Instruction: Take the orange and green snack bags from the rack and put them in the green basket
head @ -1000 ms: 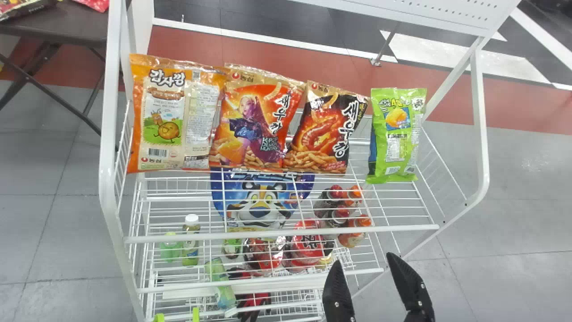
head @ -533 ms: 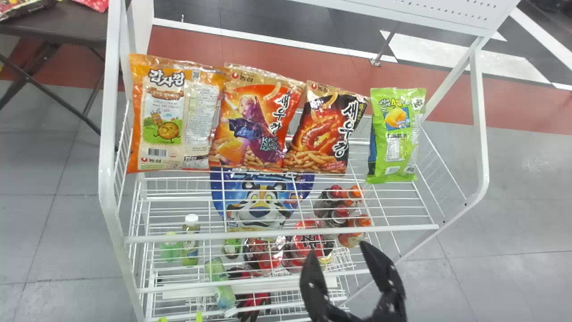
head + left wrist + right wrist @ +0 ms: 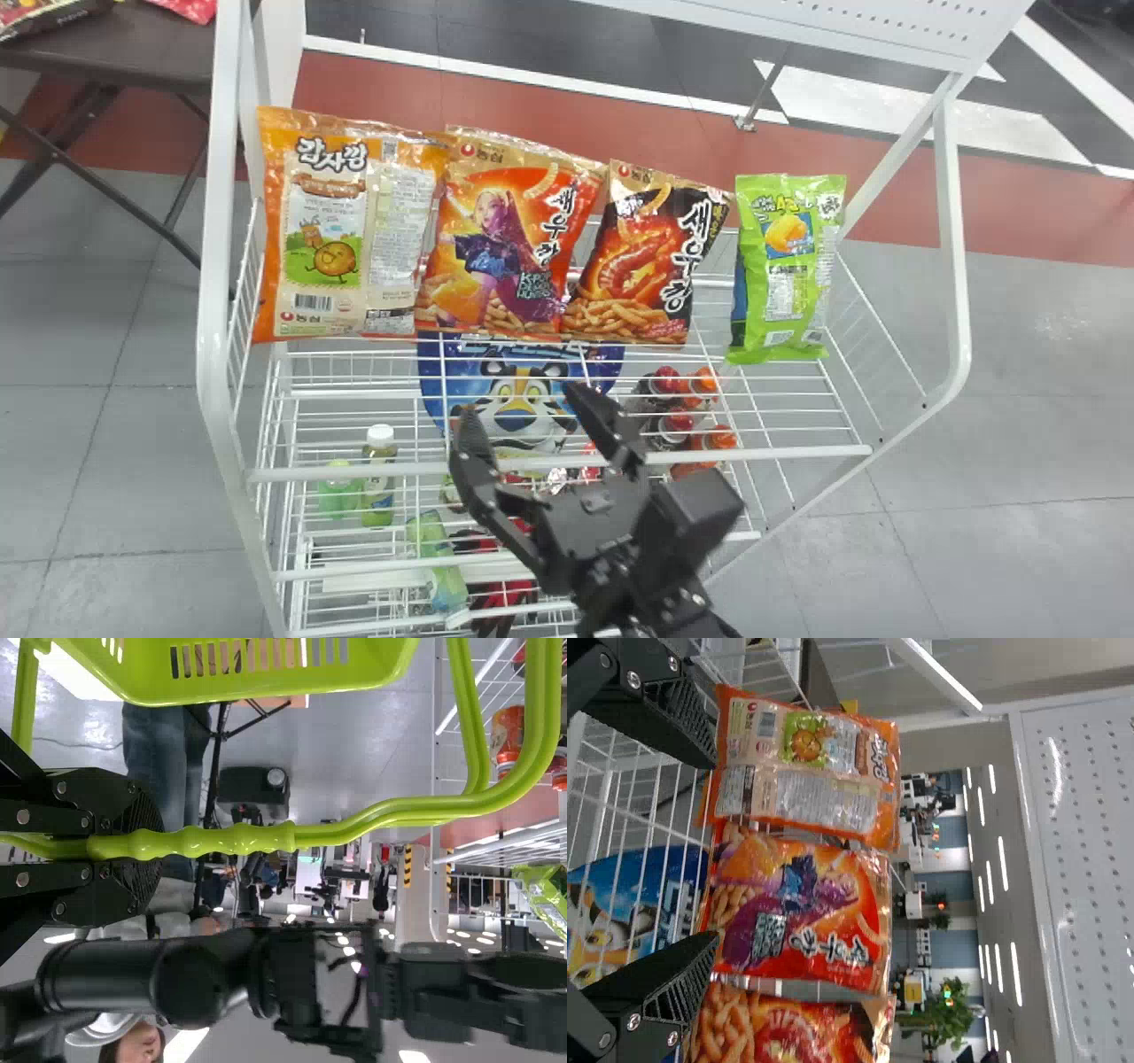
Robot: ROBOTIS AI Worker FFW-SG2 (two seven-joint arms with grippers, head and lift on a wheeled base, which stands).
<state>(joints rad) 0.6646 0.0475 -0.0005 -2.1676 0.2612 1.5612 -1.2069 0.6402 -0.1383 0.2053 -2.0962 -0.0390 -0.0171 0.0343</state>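
floor (image 3: pixel 974 425): plain grey tiles, plus a rust-red band behind the rack
rack (image 3: pixel 211 354): white wire, with four snack bags lined up on the upper shelf, so basically at the start of the picking
basket (image 3: pixel 372 660): green, hanging by its handle (image 3: pixel 195 840), contents impossible to make out from here
orange bag (image 3: pixel 323 221): far left end of the row, propped up with the printed side out. Probably first pick, imo
orange-red bag (image 3: pixel 509 248): right up against the orange bag. Possibly the one meant by "orange" too, hard to say. Easy to snag by mistake either way
black-and-red bag (image 3: pixel 651 257): next along, best left alone
green bag (image 3: pixel 787 266): right end of the row, well apart from the orange bag. Likely job number two
right gripper (image 3: pixel 524 405): fingers spread wide, nothing between them, in front of the shelf. Looks like lining up for a grab. Next up: square to one bag rather than the seam between two, push in, then squeeze gently, crinkly packaging being slippery
left gripper (image 3: pixel 146 846): clamped round the basket handle, on holding duty
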